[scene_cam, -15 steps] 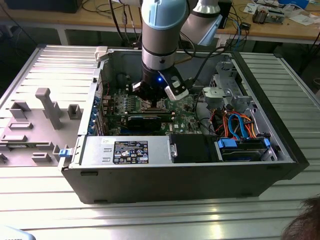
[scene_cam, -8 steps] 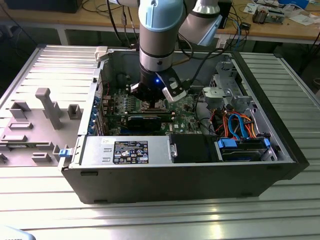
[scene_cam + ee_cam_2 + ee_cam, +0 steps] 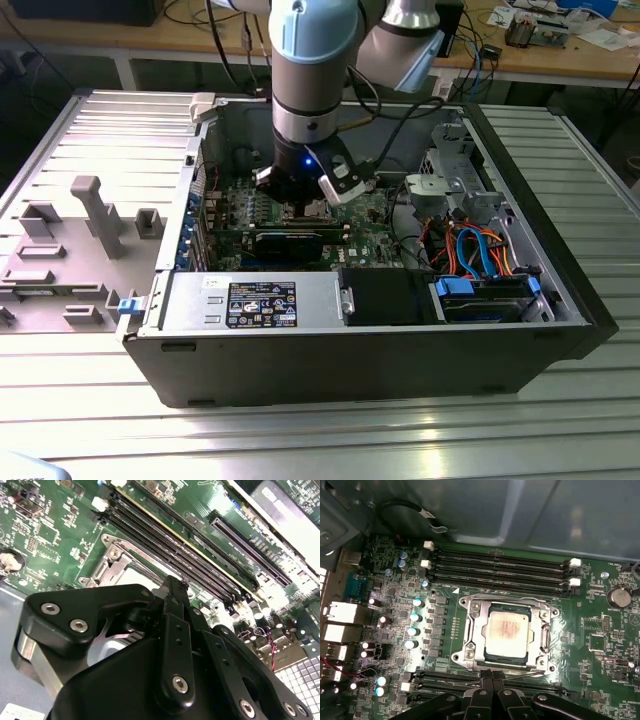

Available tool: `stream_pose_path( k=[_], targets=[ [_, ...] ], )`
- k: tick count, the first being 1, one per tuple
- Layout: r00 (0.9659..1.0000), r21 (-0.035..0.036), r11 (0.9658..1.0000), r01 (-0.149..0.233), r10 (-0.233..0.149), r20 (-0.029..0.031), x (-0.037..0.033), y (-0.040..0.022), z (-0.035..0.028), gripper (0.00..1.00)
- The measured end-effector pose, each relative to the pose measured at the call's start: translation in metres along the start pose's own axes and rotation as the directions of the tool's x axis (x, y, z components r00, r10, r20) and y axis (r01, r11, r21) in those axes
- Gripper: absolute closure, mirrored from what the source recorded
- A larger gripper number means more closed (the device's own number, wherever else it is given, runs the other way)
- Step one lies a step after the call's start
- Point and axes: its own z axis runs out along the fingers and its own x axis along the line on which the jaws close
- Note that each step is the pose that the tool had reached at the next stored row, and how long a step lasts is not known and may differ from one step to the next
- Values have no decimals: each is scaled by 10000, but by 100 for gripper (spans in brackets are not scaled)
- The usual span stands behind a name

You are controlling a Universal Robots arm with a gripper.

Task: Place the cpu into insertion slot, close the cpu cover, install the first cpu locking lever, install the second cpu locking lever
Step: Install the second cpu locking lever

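Note:
The cpu (image 3: 507, 630), a silvery square chip, lies in the insertion slot (image 3: 470, 656) on the green board. The cpu cover (image 3: 476, 625), a metal frame with a square window, lies flat over the chip's edges. A thin metal lever rod (image 3: 530, 673) runs along the socket edge nearest my fingers. My gripper (image 3: 492, 674) hovers just beside that edge with its black fingers pressed together and nothing visible between them. In the second wrist view the gripper (image 3: 175, 582) stands over the cover frame (image 3: 107, 567). In the exterior view the gripper (image 3: 303, 205) reaches down into the open computer case (image 3: 560, 330).
Black memory slots (image 3: 500, 565) run along the socket's far side, and a second pair (image 3: 445, 680) lies beside my fingers. Capacitors (image 3: 415, 622) stand next to the socket. A drive cage with orange and blue cables (image 3: 475, 250) is at the exterior view's right, a grey fixture tray (image 3: 70, 240) at its left.

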Motion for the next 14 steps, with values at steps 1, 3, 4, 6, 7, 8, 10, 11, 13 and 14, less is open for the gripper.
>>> stream_pose_path(
  k=[1,3,4,6,7,8,10,11,13,14],
  targets=[
    [10000,0,10000,0,0,0,22,3,5,89],
    [10000,-3,10000,2,-2,2,81,5,39,89],
    [10000,-2,10000,0,0,1,99,5,50,89],
    [10000,-2,10000,1,-1,0,163,5,95,89],
    [10000,-2,10000,3,-3,0,177,5,105,89],
    [10000,-2,10000,3,-3,0,190,5,113,89],
    [10000,-3,10000,3,-3,0,224,6,131,89],
    [10000,-5,10000,4,-4,1,236,7,138,89],
    [10000,-18,10000,4,-4,2,258,7,152,89],
    [10000,-21,10000,6,-6,3,261,7,159,89]
  ],
)
